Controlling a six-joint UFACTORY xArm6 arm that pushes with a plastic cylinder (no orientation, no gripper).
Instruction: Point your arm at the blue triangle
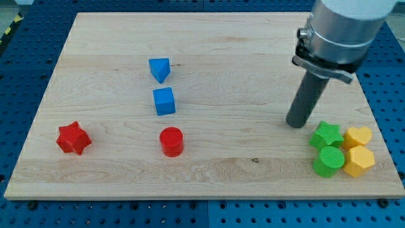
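Red star [73,138] far left, then the blue triangle [160,69] above the blue cube [164,101], red cylinder [171,141] below. My tip [295,124], a bare rod holding nothing, sits well right, just left of the green star [326,134], so a long leftward sweep looks needed.

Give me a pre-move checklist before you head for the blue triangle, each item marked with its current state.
1. Target in view: blue triangle sits uncovered at the board's upper left of centre. ok.
2. Tip located: my tip rests on the board at the view's right, just left of the green star. ok.
3. Tip at the target: it is far to the right of the triangle. not ok.
4. Straight path leftward and slightly up: no block lies between tip and triangle. ok.
5. Look-alike risk: blue cube sits just below the triangle, apart from it; aim above the cube. ok.
6. Tip clear of the green star: the gap looks narrow. cannot tell.
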